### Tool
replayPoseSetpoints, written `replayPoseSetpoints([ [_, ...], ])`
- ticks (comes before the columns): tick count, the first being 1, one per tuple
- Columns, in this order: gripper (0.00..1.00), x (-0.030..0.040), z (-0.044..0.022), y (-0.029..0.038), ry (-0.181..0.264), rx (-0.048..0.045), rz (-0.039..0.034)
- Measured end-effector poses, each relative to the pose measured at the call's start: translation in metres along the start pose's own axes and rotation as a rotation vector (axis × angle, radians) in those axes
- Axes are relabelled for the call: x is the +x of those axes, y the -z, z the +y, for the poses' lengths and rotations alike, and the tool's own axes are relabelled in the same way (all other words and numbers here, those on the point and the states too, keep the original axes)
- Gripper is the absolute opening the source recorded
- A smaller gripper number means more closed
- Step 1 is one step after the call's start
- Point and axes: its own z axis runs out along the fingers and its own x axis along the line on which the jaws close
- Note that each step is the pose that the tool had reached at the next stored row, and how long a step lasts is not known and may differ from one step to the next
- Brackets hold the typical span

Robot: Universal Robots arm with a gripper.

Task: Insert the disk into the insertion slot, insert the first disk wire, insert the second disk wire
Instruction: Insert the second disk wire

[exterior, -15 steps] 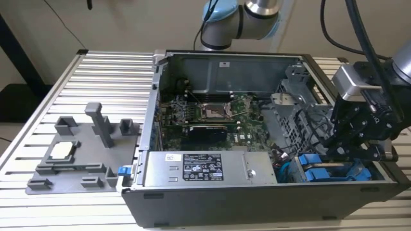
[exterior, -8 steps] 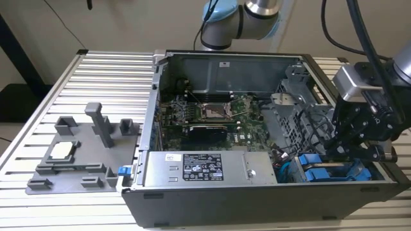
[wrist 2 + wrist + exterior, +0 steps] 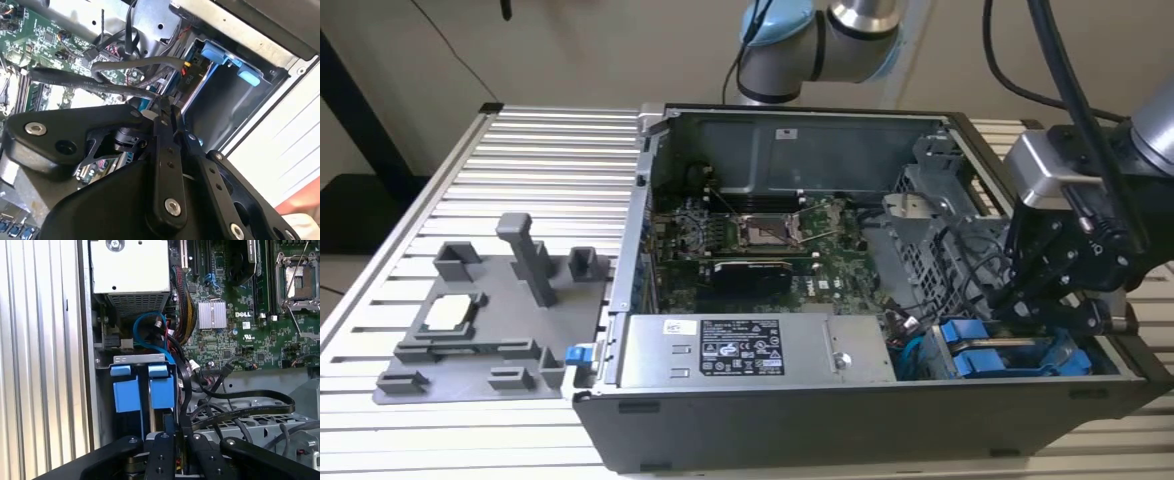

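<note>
Two blue carrier frames [image 3: 162, 390] sit side by side inside the grey drive cage, the insertion slot [image 3: 145, 359], at the case's front corner on the exterior view's right [image 3: 987, 355]. I cannot tell which frame holds the disk. My gripper [image 3: 177, 434] hovers just behind these frames, over their connector end, with its black fingers [image 3: 162, 145] pressed together. A flat black wire [image 3: 183, 390] runs up from between the fingertips toward the motherboard. In the second wrist view the gripper [image 3: 167, 107] tips meet among black wires [image 3: 100, 85]. In the exterior view the gripper [image 3: 1034, 310] reaches down into the case.
The open computer case [image 3: 854, 420] lies on a slatted metal table [image 3: 534, 180]. Inside are a silver labelled power-supply box [image 3: 734, 350], the motherboard [image 3: 761, 235], a grey metal bracket [image 3: 921, 240] and loose cables. A grey fixture plate [image 3: 480, 330] lies at the exterior view's left.
</note>
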Motion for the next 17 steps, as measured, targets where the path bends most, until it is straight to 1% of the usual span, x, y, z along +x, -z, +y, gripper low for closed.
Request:
replayPoseSetpoints([
  [1, 0.16, -0.0001, 0.0011, 0.0008, 0.0, 0.0029, -0.0012],
  [2, 0.16, -0.0001, 0.0021, 0.0011, 0.001, 0.0103, -0.0016],
  [3, 0.16, 0.0, 0.0029, 0.0012, 0.002, 0.0211, -0.0022],
  [4, 0.16, 0.0001, 0.0036, 0.0012, 0.004, 0.0362, -0.003],
  [6, 0.16, 0.0003, 0.0059, 0.0011, 0.008, 0.0716, -0.0052],
  [7, 0.16, 0.0004, 0.008, 0.0009, 0.009, 0.0847, -0.0059],
  [10, 0.16, 0.001, 0.0143, -0.0009, 0.012, 0.1063, -0.0062],
  [13, 0.16, 0.0015, 0.0177, -0.0032, 0.015, 0.1365, -0.0059],
  [14, 0.16, 0.0016, 0.0185, -0.0042, 0.016, 0.1428, -0.0056],
  [17, 0.16, 0.0019, 0.0208, -0.0054, 0.017, 0.1547, -0.0056],
])
